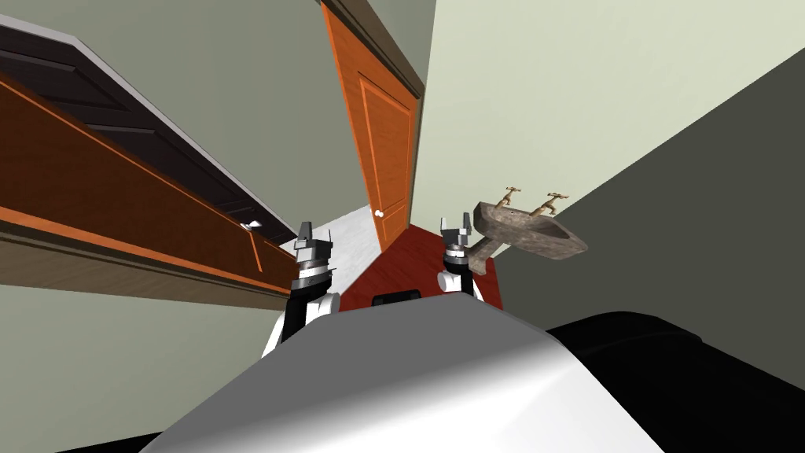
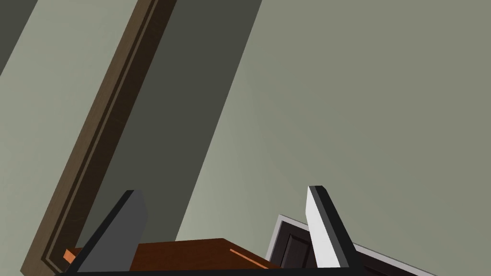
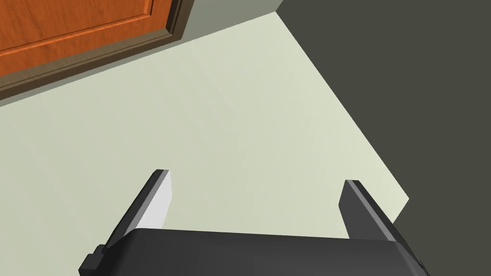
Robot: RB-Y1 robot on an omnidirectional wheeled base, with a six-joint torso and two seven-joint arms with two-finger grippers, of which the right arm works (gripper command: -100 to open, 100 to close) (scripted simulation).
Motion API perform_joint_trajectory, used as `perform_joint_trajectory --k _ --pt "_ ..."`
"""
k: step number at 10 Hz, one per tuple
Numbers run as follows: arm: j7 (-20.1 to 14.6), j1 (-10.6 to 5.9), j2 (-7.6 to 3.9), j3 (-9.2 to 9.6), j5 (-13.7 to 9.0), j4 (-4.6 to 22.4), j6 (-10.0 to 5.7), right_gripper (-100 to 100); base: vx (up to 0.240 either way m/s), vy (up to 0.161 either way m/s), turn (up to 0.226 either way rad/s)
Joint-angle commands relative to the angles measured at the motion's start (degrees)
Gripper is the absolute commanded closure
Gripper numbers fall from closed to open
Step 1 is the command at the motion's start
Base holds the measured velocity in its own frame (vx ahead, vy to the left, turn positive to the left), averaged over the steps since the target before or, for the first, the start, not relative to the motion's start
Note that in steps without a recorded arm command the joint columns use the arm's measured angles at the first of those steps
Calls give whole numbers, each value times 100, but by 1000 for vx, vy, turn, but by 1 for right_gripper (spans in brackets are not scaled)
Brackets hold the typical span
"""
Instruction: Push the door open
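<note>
An orange panelled door (image 1: 387, 149) with a small white knob (image 1: 379, 213) stands ahead in a dark brown frame, beyond and between my two grippers. Pale floor shows past its knob edge. My left gripper (image 1: 316, 233) is open and empty, apart from the door; in the left wrist view the left gripper (image 2: 225, 190) points up a grey-green wall. My right gripper (image 1: 456, 226) is open and empty too. In the right wrist view the right gripper (image 3: 257, 176) faces a pale wall, with a corner of the orange door (image 3: 81, 24) off to one side.
A dark red-brown door leaf (image 1: 118, 204) with a metal handle (image 1: 253, 226) runs along my left, close to the left gripper; its top (image 2: 192, 254) shows between the left fingers. A stone sink (image 1: 527, 228) with two taps hangs just right of the right gripper. Red floor (image 1: 417, 263) lies ahead.
</note>
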Motion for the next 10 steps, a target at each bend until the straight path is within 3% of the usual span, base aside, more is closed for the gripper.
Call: perform_joint_trajectory --k 1,10 --pt "-189 -64 -41 125 -18 175 -35 -100 100 -12 -21" --pt "-1155 -477 -201 877 -94 1131 -149 -100 91 -12 -20"
